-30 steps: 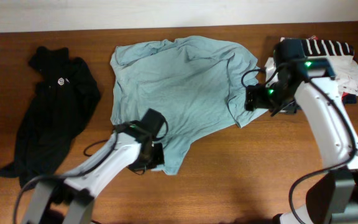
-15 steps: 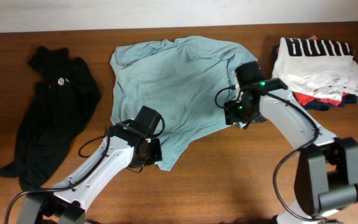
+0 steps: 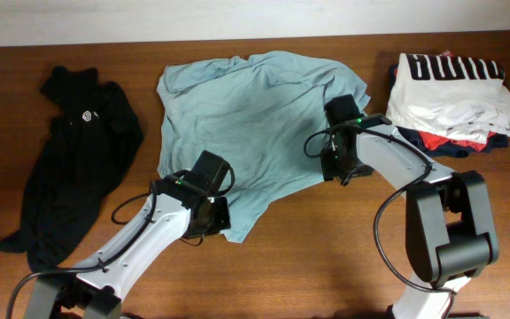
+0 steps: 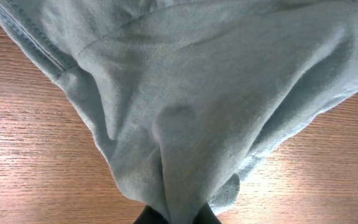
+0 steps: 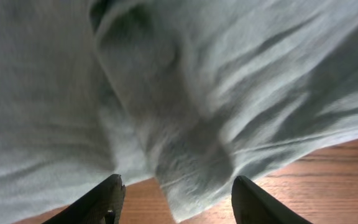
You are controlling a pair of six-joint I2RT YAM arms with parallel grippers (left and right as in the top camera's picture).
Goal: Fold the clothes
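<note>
The pale grey-teal shirt (image 3: 255, 124) lies spread on the table's middle. My left gripper (image 3: 209, 217) is shut on its lower left hem; in the left wrist view the cloth (image 4: 216, 112) bunches between my fingertips (image 4: 178, 218). My right gripper (image 3: 336, 168) is open over the shirt's lower right corner; in the right wrist view a fold of cloth (image 5: 191, 155) lies between my spread fingers (image 5: 176, 199). The black top (image 3: 78, 151) with its small white logo lies crumpled at the left, away from both grippers.
A stack of folded garments stands at the back right: a white shirt with black block letters (image 3: 454, 89) on top of red and navy pieces (image 3: 441, 142). Bare wooden table (image 3: 343, 257) lies along the front.
My right arm came down to the shirt's lower right corner. My left gripper has barely moved and still holds the hem.
</note>
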